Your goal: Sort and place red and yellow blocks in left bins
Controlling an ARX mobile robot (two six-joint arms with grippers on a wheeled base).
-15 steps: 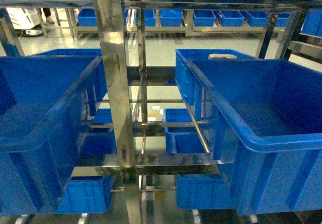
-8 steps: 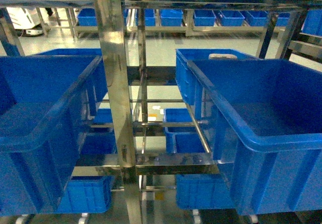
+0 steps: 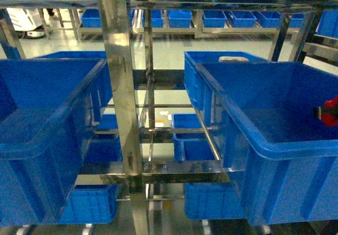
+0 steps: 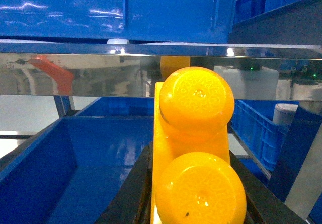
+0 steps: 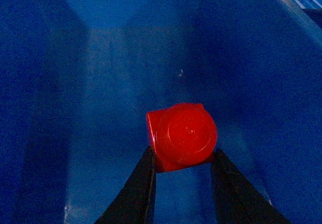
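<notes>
Steel shelving rack (image 3: 124, 87) fills the centre of the head view, its polished upright splitting the frame. 2 large deep blue plastic crates sit on it: left crate (image 3: 42, 134) at lower left, right crate (image 3: 274, 140) at lower right. More blue crates stand behind and below, likely stock for the same sorting job.

Right gripper (image 5: 182, 169) — black fingers closed on the small glossy red plastic brick with 1 round stud (image 5: 182, 136), stud facing the camera. In the right wrist view it hangs inside blue crate walls, above the floor and touching nothing. The head view shows only a red speck at the right edge, over the right crate. Judgement: held over the wrong side if the task means the left bins; release here looks premature.

Left gripper (image 4: 193, 194) — dark fingers clamp the taller orange-yellow plastic brick with 2 round studs (image 4: 193, 148), filling the lower centre of the left wrist view. It sits below a steel shelf rail (image 4: 151, 68), with an open blue bin (image 4: 75, 173) at lower left beneath. Judgement: brick kept low to clear the rail before the drop.
</notes>
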